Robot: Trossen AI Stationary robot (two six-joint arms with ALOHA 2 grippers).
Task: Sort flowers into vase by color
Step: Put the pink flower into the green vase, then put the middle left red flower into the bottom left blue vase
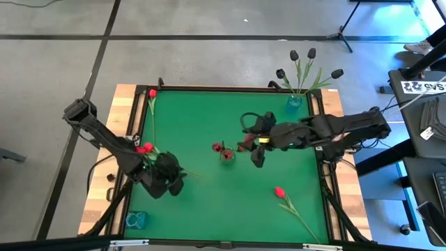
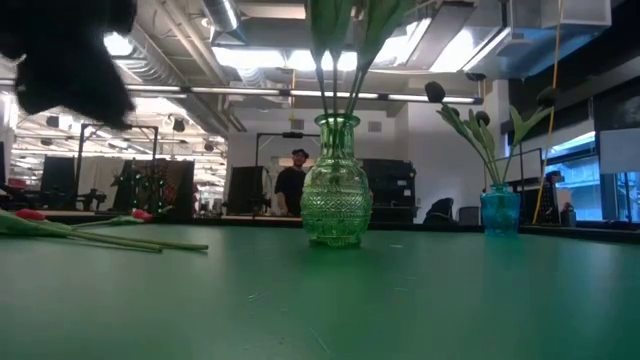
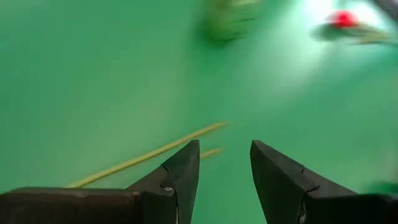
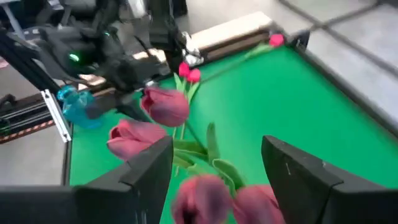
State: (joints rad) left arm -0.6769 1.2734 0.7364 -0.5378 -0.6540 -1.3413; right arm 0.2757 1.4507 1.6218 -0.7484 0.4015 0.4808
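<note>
Right wrist view: right hand [image 4: 214, 177] spread above pink-red tulips [image 4: 165, 106] in green vase [image 1: 227, 155]. Left hand [image 3: 224, 180] spread, empty, low over worktop [image 1: 209, 202]. Best lifted straight up, clear of blooms.

left gripper [image 3: 224, 177]: jaws apart, low over table | right gripper [image 4: 217, 180]: jaws apart, mid-table

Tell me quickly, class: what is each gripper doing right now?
Left gripper: open, empty, over the green mat near loose stems.
Right gripper: open, holding nothing, above the pink-red tulips in the centre vase.
</note>
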